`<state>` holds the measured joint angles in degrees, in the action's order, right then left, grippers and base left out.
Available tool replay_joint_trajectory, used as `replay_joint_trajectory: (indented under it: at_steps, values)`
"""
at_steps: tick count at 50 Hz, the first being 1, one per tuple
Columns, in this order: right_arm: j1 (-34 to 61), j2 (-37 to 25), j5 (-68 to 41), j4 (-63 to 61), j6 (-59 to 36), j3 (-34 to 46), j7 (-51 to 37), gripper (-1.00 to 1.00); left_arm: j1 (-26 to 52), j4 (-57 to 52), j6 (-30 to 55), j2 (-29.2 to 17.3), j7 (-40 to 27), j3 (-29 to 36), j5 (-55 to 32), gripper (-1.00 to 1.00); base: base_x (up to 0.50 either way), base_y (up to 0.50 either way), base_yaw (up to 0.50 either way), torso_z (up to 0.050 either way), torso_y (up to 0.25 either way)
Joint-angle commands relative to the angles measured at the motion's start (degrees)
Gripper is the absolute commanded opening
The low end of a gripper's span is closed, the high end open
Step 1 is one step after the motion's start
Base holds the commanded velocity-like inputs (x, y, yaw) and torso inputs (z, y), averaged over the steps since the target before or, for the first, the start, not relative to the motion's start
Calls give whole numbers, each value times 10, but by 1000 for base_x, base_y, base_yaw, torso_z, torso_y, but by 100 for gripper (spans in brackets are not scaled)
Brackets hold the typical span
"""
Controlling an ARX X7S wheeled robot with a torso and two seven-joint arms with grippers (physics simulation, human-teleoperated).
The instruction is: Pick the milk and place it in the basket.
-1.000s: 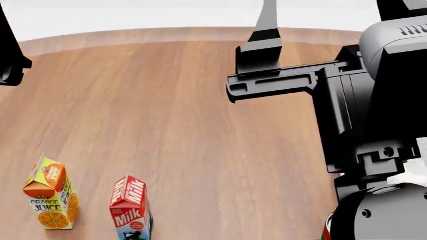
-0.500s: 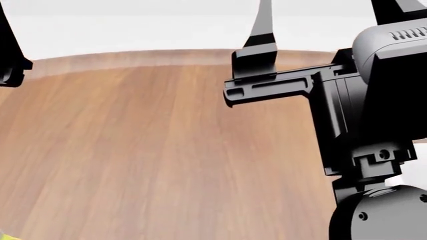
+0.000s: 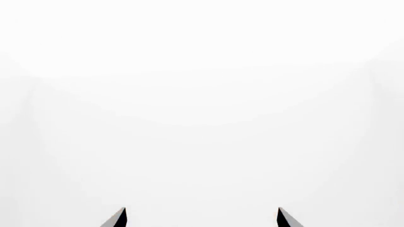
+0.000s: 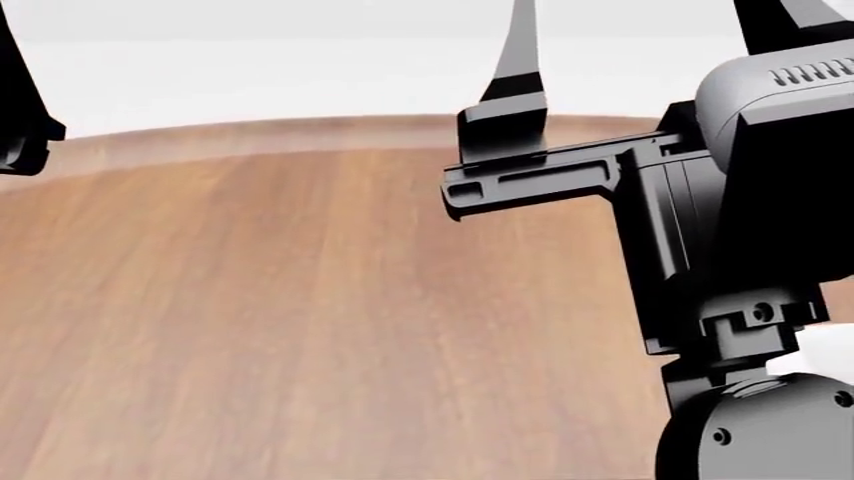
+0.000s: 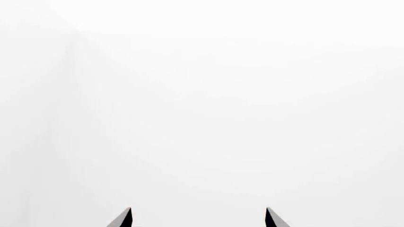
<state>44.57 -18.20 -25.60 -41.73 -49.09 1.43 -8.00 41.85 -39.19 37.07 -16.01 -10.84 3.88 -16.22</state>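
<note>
The milk is out of view, and part of the white basket shows at the right edge of the head view. The head view holds only the wooden table (image 4: pixel 267 320), part of the basket and parts of my arms. My right arm (image 4: pixel 721 200) fills the right side, with its fingers reaching up past the top of the picture. A dark piece of my left arm (image 4: pixel 19 110) shows at the left edge. In the left wrist view my left gripper (image 3: pixel 202 216) is open, its two tips wide apart against plain white. My right gripper (image 5: pixel 198 216) is likewise open, with nothing between its tips.
The table's rounded far edge (image 4: pixel 267 135) runs across the upper part of the head view, with a white background beyond it. Both wrist views face blank white space.
The head view has tilted upward. The orange juice carton and the milk slid out of the bottom of the picture, and the table's far edge sits lower in it. Both arms keep their raised pose.
</note>
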Motion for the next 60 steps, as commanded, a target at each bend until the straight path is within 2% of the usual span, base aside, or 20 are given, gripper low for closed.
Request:
replay_joint_trajectory:
  at_steps: [1,11,20,34,55,60]
  values:
    - [0,-3,1,1,7,4,-1,100,0,0,-1,-2,-3,0,-3,100,500,-17,0,0,0]
    - [15,-20,-3,14,-18,26,10,100,-4,-1,-2,-5,-6,0,-6,100,91,-3,0,0,0]
    - [19,-36,-84,21,-77,2,60,100,-8,1,-6,-8,-7,-2,-8,100,0,0,0,0,0]
    - [10,-78,-155,21,-126,12,130,100,-13,-3,-4,-15,-11,-11,-14,100,0,0,0,0,0]
    - [-62,-123,-209,-23,-123,81,229,100,-16,1,-10,-16,-15,-5,-17,100,0,0,0,0,0]
    - [-74,-133,-181,-29,-103,121,245,100,-14,1,-10,-16,-16,-4,-19,100,0,0,0,0,0]
